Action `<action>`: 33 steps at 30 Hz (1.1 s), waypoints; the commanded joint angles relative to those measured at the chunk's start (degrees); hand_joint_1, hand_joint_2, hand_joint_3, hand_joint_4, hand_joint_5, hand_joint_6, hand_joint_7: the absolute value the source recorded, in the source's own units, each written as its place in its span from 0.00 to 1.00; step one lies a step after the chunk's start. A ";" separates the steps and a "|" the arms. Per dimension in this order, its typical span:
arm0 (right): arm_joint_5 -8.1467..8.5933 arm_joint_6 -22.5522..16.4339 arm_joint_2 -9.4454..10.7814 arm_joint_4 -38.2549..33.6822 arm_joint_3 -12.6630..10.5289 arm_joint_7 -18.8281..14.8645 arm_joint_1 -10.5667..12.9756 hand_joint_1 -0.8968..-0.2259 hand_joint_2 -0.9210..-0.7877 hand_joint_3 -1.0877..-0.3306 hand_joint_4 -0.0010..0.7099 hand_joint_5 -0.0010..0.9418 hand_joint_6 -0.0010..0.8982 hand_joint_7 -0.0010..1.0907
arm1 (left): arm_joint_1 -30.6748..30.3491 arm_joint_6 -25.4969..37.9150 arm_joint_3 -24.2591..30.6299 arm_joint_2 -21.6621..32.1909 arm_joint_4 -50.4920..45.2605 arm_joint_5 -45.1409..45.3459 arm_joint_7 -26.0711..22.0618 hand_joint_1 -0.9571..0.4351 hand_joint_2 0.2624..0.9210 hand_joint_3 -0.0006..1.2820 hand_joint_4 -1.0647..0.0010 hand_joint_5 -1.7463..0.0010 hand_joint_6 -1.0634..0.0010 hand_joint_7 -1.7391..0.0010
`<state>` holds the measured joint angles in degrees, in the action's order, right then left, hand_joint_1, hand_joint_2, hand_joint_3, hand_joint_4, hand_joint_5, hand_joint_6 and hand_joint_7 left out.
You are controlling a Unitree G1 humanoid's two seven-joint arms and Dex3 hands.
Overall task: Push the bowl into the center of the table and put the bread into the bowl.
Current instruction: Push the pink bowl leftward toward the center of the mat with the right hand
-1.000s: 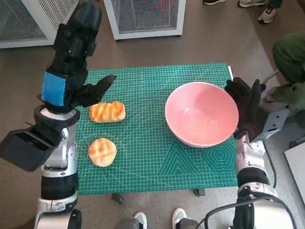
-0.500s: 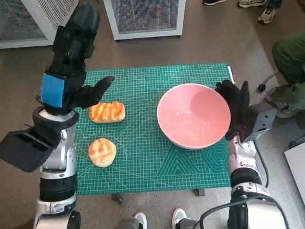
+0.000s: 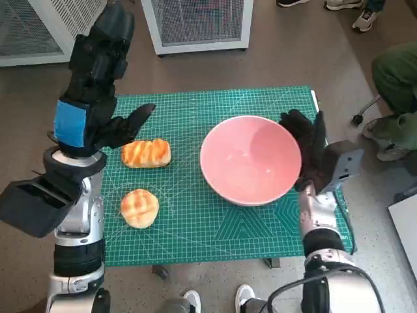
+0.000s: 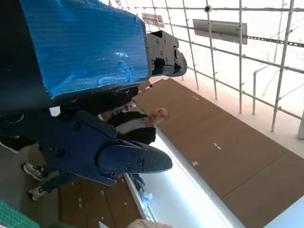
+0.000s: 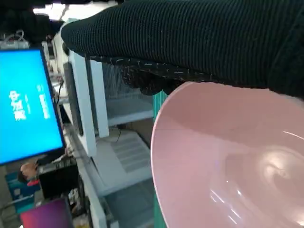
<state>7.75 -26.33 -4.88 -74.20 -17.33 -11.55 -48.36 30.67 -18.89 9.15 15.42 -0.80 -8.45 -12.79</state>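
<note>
An empty pink bowl (image 3: 250, 159) stands on the green cutting mat (image 3: 195, 215), right of its middle. My gloved right hand (image 3: 306, 149) presses flat against the bowl's right rim, holding nothing; the right wrist view shows the bowl (image 5: 228, 166) close under the glove (image 5: 190, 38). Two golden bread pieces lie at the mat's left: a long roll (image 3: 146, 152) and a round bun (image 3: 139, 207). My blue-taped left hand (image 3: 107, 120) hovers above and left of the roll, fingers spread and empty. The left wrist view shows that left hand (image 4: 95, 142) against the room.
White mesh cabinets (image 3: 199, 23) stand behind the table. A person in green (image 3: 397, 91) sits at the right, and feet show at the top right and below the table's near edge. A blue screen (image 5: 26, 104) appears in the right wrist view.
My right hand has pushed the bowl leftward across the mat, toward its middle. The left hand and both breads have stayed put.
</note>
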 commanded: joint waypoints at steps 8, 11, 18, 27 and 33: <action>0.02 0.97 2.64 -0.22 0.23 -0.82 -1.49 0.42 0.00 0.34 0.45 0.00 0.37 0.20 | -1.43 0.29 0.52 0.40 -1.99 0.82 0.88 0.29 1.00 0.25 0.84 1.00 0.91 0.82; -0.03 1.13 3.21 -0.26 0.33 -0.93 -1.89 0.44 0.00 0.34 0.45 0.00 0.37 0.20 | -1.66 0.41 0.62 0.42 -2.31 1.00 1.01 0.29 1.00 0.25 0.84 1.00 0.91 0.82; -0.16 1.74 4.26 -0.44 0.56 -1.21 -2.60 0.45 0.00 0.34 0.44 0.00 0.36 0.20 | -2.38 0.64 0.86 0.56 -3.10 1.88 1.60 0.29 1.00 0.25 0.84 1.00 0.90 0.82; -0.59 2.03 3.71 -0.13 1.19 -1.99 -3.50 0.43 0.00 0.34 0.43 0.00 0.36 0.19 | -3.43 0.77 1.20 0.85 -4.13 2.54 2.23 0.29 1.00 0.25 0.84 1.00 0.89 0.83; -0.35 -0.09 2.32 1.33 1.35 -3.05 -4.65 0.45 0.00 0.34 0.43 0.00 0.35 0.19 | -3.53 0.90 1.87 1.22 -3.75 0.84 1.57 0.29 1.00 0.24 0.84 1.00 0.88 0.84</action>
<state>7.52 -25.75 -1.70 -73.62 -16.09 -13.87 -52.40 27.61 -18.18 10.25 15.88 -3.74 -6.86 -10.96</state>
